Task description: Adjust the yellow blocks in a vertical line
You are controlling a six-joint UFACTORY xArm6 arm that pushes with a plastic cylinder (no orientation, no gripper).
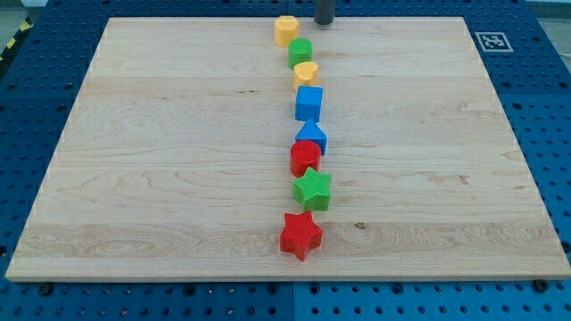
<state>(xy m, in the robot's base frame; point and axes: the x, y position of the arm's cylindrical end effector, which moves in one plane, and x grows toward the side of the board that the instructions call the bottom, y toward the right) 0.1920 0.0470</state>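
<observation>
Two yellow blocks lie near the view's top centre. A yellow hexagon-like block (pixel 285 30) is at the top edge of the board. A smaller yellow rounded block (pixel 306 73) lies below and to its right, with a green round block (pixel 300 52) between them. My tip (pixel 324 21) is at the view's top, just right of the upper yellow block and apart from it.
Below the yellow blocks a column runs down the wooden board (pixel 134 160): a blue cube (pixel 309 102), a blue pointed block (pixel 311 136), a red block (pixel 305 158), a green star (pixel 313 190) and a red star (pixel 301 235). A marker tag (pixel 490 41) is at top right.
</observation>
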